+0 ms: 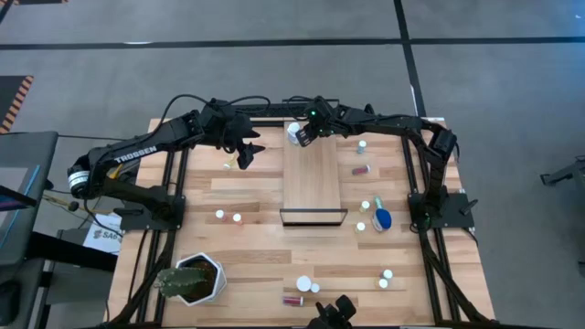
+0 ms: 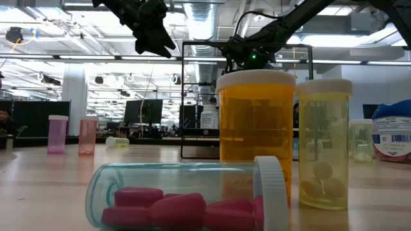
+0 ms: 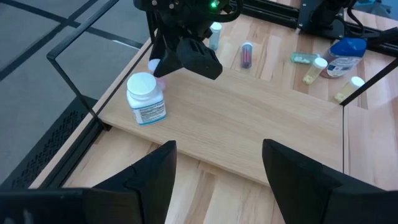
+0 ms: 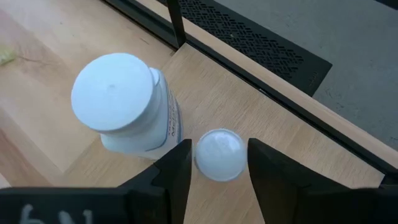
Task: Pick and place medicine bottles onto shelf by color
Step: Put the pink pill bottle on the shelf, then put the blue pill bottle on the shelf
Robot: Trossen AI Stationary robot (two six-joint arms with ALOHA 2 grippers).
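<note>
- The right gripper [image 4: 217, 163] hangs over the far end of the shelf [image 1: 313, 178], at about twelve o'clock on the table; its jaws stand slightly parted on either side of a small white-capped vial [image 4: 220, 154]. Whether the pads touch the cap I cannot tell.
- Just beside that vial stands a larger white bottle [image 4: 127, 102] with a printed label, upright on the same shelf corner.
- The vial looks light and rigid, its smooth plastic cap likely slippery; the best hold is probably across the cap or just below it, squarely, so it does not tip into its neighbour.
- The left gripper [image 3: 217, 177] hovers at about eleven o'clock, jaws wide apart and holding nothing.
- Other medicine bottles [image 1: 382, 217] lie scattered from three to six o'clock; the lying ones would roll, so grip them across the body.
</note>
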